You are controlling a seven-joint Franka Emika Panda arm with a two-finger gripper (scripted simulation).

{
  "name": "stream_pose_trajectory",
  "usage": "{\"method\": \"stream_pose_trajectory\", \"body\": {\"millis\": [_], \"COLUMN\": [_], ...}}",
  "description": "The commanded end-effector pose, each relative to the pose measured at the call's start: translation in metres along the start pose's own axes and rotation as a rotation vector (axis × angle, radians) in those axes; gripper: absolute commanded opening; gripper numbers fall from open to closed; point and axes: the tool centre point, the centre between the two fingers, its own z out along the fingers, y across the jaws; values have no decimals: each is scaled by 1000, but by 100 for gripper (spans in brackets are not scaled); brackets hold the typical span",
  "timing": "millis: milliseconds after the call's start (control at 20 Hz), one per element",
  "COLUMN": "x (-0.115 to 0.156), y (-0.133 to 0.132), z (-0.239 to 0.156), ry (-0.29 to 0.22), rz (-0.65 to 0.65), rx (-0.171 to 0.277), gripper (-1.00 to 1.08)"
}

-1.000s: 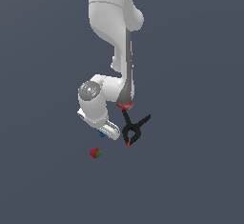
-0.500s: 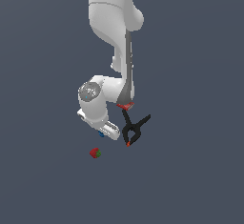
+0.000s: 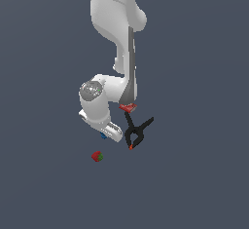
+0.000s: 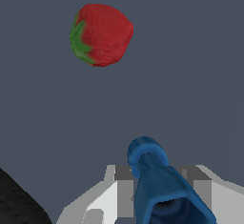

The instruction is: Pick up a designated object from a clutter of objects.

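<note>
While the arm is reaching down over the clutter, the gripper (image 4: 159, 189) is sitting around the blue peg (image 4: 159, 185); in the wrist view the peg is filling the gap between the two pale fingers (image 4: 119, 194), stem running away from the camera, rounded end poking out past the fingertips. Fingers are looking closed in on both sides of it, so a narrow grip on the peg, though actual pad contact is hidden by the peg body. In the exterior view the gripper (image 3: 109, 134) is mostly blocked by the white wrist, only a speck of the blue peg (image 3: 103, 136) showing under it. Red strawberry (image 3: 97, 156) with green leaves is lying near, apart from the gripper, toward the exterior view's left and lower. Black spring clamp (image 3: 137, 131) with orange tip is lying just beside the hand on the exterior view's right, with the small red box (image 3: 128, 107) at its upper end. All on a plain grey floor (image 3: 194, 174).
</note>
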Motion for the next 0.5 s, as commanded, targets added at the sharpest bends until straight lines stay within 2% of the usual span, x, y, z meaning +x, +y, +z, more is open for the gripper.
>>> {"method": "stream_pose_trajectory", "body": {"millis": [0,450], "x": [-2,-18], "y": [1,7], "z": [-9,-66], "ry": [1,1], "rz": [0,1], "rx": [0,2], "gripper": [-100,-100]}}
